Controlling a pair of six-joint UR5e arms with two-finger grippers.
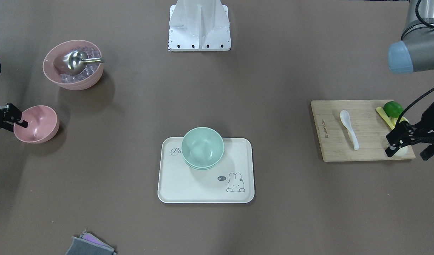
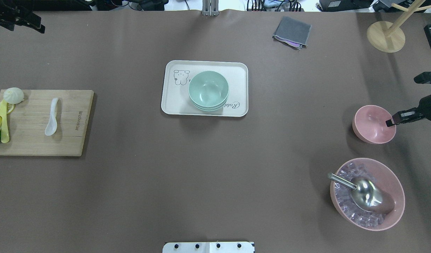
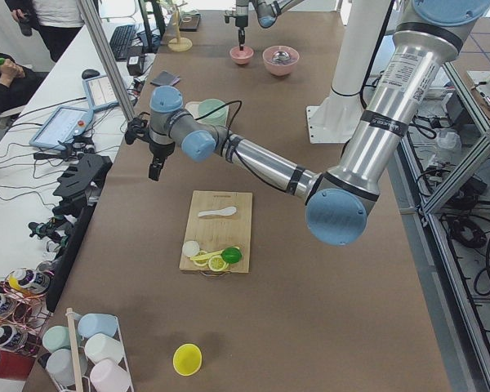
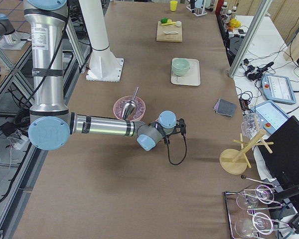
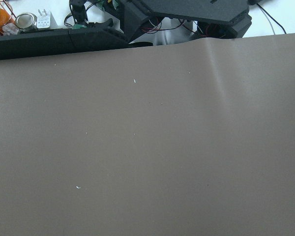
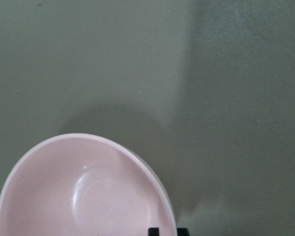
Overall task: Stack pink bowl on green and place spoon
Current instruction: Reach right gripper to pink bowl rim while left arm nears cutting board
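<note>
The small pink bowl [image 1: 38,124] stands on the table on my right side, also in the overhead view [image 2: 372,124] and the right wrist view [image 6: 83,196]. My right gripper [image 1: 23,124] is closing on its rim, one finger inside the bowl. The green bowl [image 1: 203,148] sits on a cream tray [image 1: 188,189] mid-table. The white spoon [image 1: 349,130] lies on a wooden cutting board [image 1: 365,150] on my left side. My left gripper [image 1: 390,145] hangs high over the table's far left edge, open and empty.
A large pink bowl [image 2: 394,211] with ice cubes and a metal scoop stands near the small one. A lime [image 1: 393,108], lemon slices, a yellow spoon and a bun lie on the board. A grey cloth [image 2: 292,31] and a wooden stand [image 2: 386,35] are at the far edge.
</note>
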